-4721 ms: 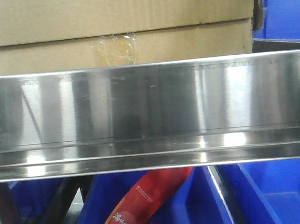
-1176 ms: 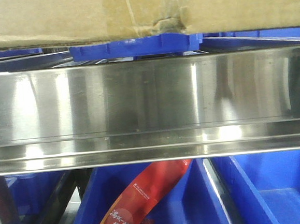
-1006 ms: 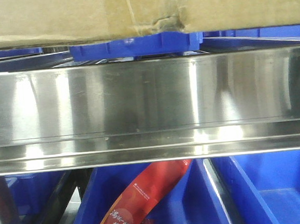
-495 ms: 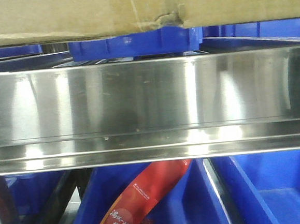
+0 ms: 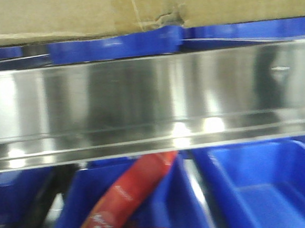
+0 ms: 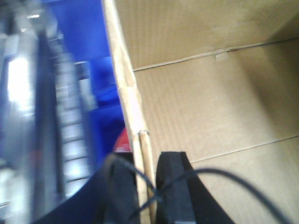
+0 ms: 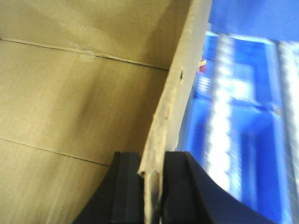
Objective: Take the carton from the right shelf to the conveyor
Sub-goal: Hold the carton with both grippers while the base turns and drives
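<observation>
Left gripper (image 6: 145, 198) was clamped on the carton's (image 6: 210, 93) left wall; right gripper (image 7: 153, 191) pinched its right wall. The carton body lay between both, above the right shelf (image 5: 140, 94) rail.

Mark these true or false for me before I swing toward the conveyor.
1. The left end effector clamps a side wall of the carton. True.
2. The right end effector hangs open, clear of the carton. False: it is clamped on the opposite wall.
3. The carton sits on the shelf rail. False: in the front view, blue bins show between its underside and the rail.
4. A red packet lies in a blue bin below the rail. True.
5. The carton is packed full. False: both wrist views show only bare cardboard inside.
</observation>
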Robot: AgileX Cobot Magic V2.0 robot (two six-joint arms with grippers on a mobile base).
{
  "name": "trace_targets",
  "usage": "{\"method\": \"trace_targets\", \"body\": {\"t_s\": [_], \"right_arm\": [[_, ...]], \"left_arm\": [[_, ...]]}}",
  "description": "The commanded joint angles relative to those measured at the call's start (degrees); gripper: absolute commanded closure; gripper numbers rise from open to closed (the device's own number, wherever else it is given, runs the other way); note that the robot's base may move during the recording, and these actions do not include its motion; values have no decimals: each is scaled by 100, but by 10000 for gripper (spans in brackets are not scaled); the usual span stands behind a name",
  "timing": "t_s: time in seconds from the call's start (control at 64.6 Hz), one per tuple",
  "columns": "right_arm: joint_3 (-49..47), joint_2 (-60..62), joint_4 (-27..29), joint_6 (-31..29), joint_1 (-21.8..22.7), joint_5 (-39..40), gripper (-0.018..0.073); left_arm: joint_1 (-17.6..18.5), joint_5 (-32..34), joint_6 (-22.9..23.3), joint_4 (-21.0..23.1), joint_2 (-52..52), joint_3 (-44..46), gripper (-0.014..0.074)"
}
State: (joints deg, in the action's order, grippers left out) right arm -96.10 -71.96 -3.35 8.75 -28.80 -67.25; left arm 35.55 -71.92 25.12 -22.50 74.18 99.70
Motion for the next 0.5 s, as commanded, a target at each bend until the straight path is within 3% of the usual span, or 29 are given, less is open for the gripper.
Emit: {"method": "trace_targets", "body": {"t_s": [0.0,0.48], "right_arm": [[-32,60,221,-88,-37,519,629],[-32,60,221,-88,-37,519,629]], "left_arm": [[94,280,-46,382,-59,13,605],[94,280,-46,382,-59,13,605]]}}
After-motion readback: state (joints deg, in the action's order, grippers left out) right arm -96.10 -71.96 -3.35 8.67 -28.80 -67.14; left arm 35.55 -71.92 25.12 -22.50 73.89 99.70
